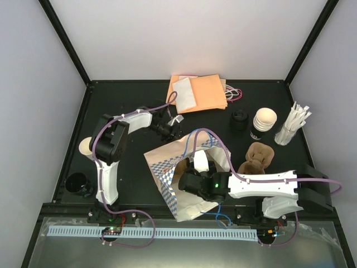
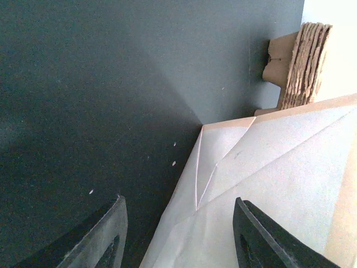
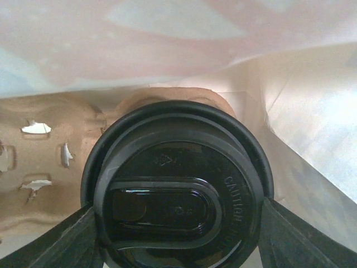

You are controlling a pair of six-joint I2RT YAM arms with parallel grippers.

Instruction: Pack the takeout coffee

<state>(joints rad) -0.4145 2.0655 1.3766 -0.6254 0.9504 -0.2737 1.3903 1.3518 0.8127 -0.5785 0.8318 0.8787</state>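
The takeout coffee (image 3: 175, 190) shows its round black lid in the right wrist view, inside the white bag (image 3: 301, 111). My right gripper (image 3: 178, 207) is shut on it, one finger pressing each side of the lid. A brown pulp carrier (image 3: 50, 162) lies in the bag just behind the cup. From above, the right gripper (image 1: 199, 164) reaches into the mouth of the checked bag (image 1: 167, 173) and hides the cup. My left gripper (image 1: 167, 131) is part shut at the bag's far corner; the white paper (image 2: 268, 167) shows between its fingers.
Orange paper bags (image 1: 203, 92) with a white napkin lie at the back. Right of the bag are a black lid stack (image 1: 239, 120), nested cream cups (image 1: 263, 123), a holder of sticks (image 1: 293, 125) and brown carriers (image 1: 257, 157). At the left stand a cream cup (image 1: 86, 146) and a black cup (image 1: 78, 184).
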